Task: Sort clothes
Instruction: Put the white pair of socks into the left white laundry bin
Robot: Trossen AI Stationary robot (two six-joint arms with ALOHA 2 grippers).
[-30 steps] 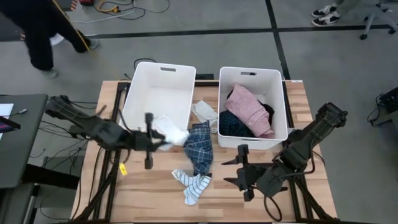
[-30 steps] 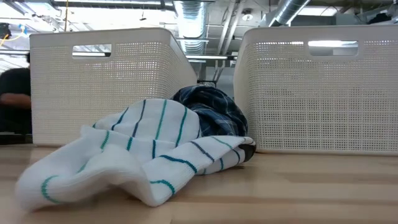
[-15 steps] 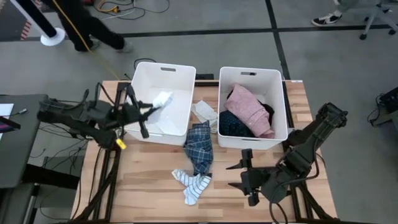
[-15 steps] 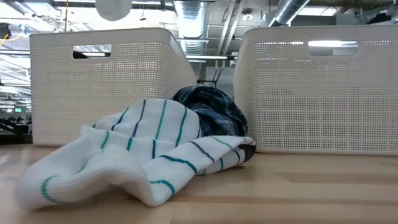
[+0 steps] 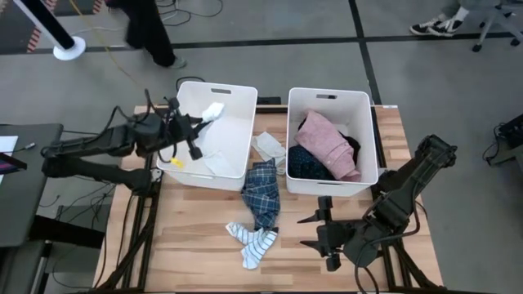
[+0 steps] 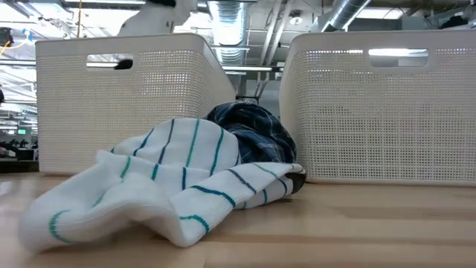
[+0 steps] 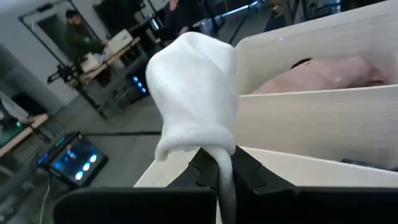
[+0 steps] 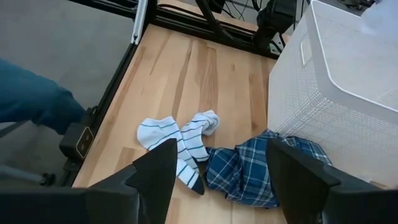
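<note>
The left hand (image 5: 198, 122) has carried its white sock (image 5: 214, 110) off the counter's middle and up over the left tub (image 5: 181, 122). A second ago that sock hung high, over the tub's near wall; now it sits above the tub's far left part, near the far edge of the counter. The left wrist view shows the fingers (image 7: 202, 167) clamped on the sock's cuff, the toe bunched above them, so the sock is not yet dropped. My reading is that this sock is about to be sorted and only the release is left.

The right hand (image 5: 317, 229) has barely shifted and waits spread open over the near right part of the counter, holding nothing.

Still unsorted on the counter: the blue plaid garment (image 5: 263, 192) in the gap between the tubs' near ends, the striped socks (image 5: 253, 240) closer to the near edge, and a pale garment (image 5: 270, 148) wedged between the tubs. The right tub (image 5: 373, 139) already holds the pink garment (image 5: 325, 144) and a navy dotted one (image 5: 306, 163).

Room is good over the near half of the counter. The gap between the tubs is tight, so the pale garment looks the awkward pick.
</note>
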